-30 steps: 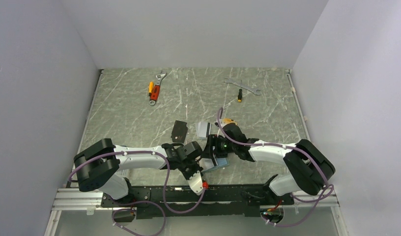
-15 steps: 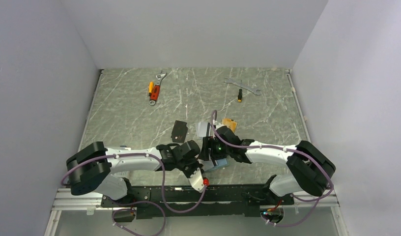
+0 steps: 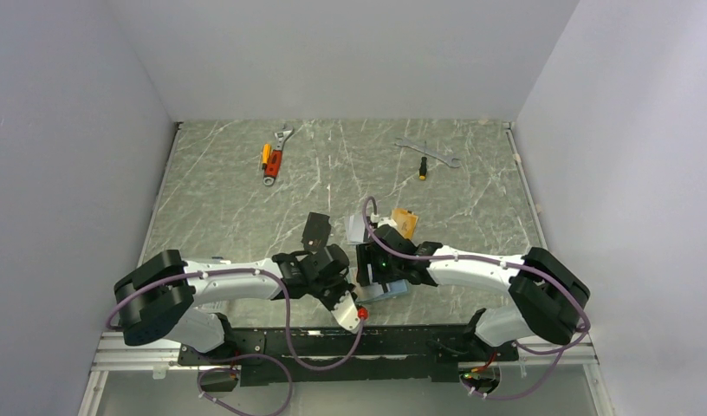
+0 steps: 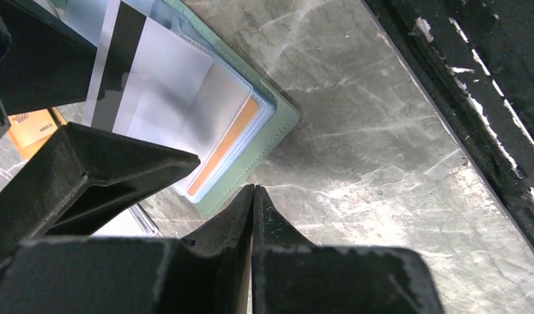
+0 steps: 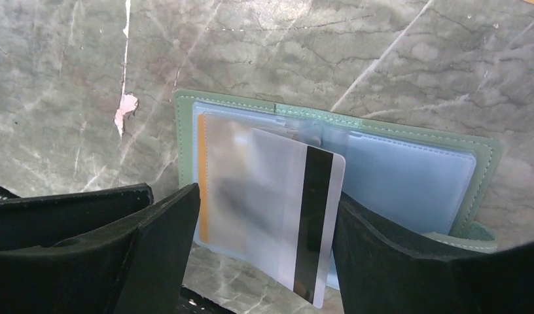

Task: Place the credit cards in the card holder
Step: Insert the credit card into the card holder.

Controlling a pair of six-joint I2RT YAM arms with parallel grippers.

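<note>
Grey-green marble bench (image 3: 229, 182), white walls round it. The holder (image 5: 408, 170) lies open near the front edge, between my two hands. A silver card (image 5: 281, 196) with a dark stripe sits part way in a clear sleeve, its striped end sticking out over the middle. An orange card (image 4: 222, 154) shows in a sleeve beneath. My right hand (image 5: 266, 193) hangs over it, fingers wide, one at each side of the silver card; whether they touch it I cannot tell. My left hand (image 4: 253, 190) is closed on nothing, tips just beside the holder's corner. Farther back a black card (image 3: 316, 230) and a second orange card (image 3: 405, 221) lie loose on the bench.
</note>
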